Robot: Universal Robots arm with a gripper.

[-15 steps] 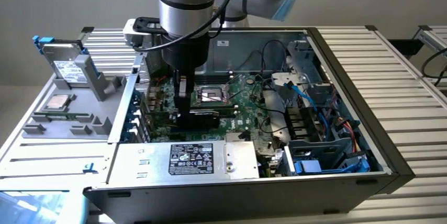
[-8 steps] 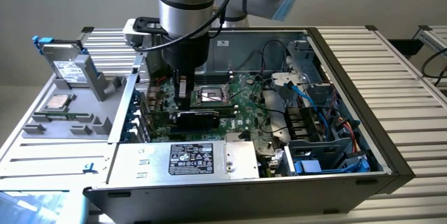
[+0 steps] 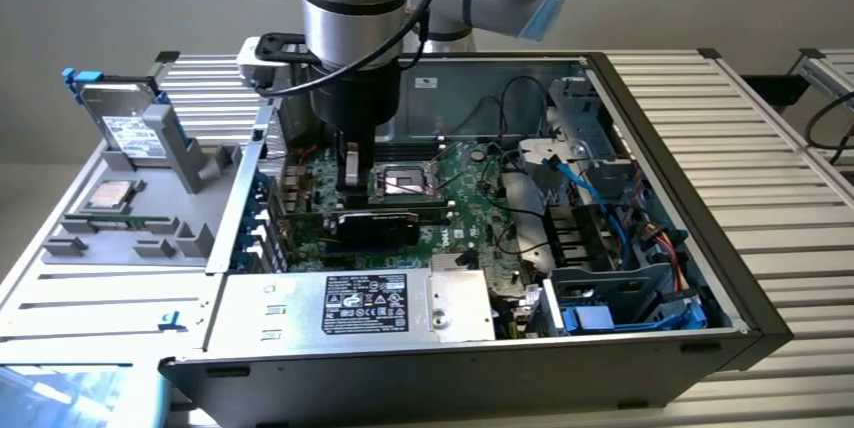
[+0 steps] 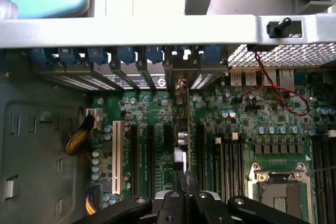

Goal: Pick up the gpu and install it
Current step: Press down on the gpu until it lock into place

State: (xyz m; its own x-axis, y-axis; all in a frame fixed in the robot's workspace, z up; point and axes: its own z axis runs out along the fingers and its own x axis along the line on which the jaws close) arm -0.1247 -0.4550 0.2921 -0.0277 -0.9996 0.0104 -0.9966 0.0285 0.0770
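Observation:
The gpu [image 4: 182, 129] stands on edge in an expansion slot of the large green motherboard [image 4: 236, 108]. Its silver end bracket [image 4: 181, 74] sits against the case's rear slot row. In the exterior view the gpu [image 3: 380, 220] shows as a black-covered card lying across the board, just in front of the CPU socket [image 3: 400, 183]. My gripper [image 4: 184, 184] is directly over the card with its black fingers [image 4: 173, 203] closed. In the exterior view the gripper [image 3: 352, 180] reaches straight down into the open computer case [image 3: 667, 78].
Blue slot latches [image 4: 126, 53] line the rear wall. Empty slots, one of them white [image 4: 116, 156], flank the card. Red wires [image 4: 278, 95] and blue cables [image 3: 587, 188] cross the case. The power supply [image 3: 367, 303] sits at the front. Hard drives [image 3: 134, 133] rest on a grey fixture.

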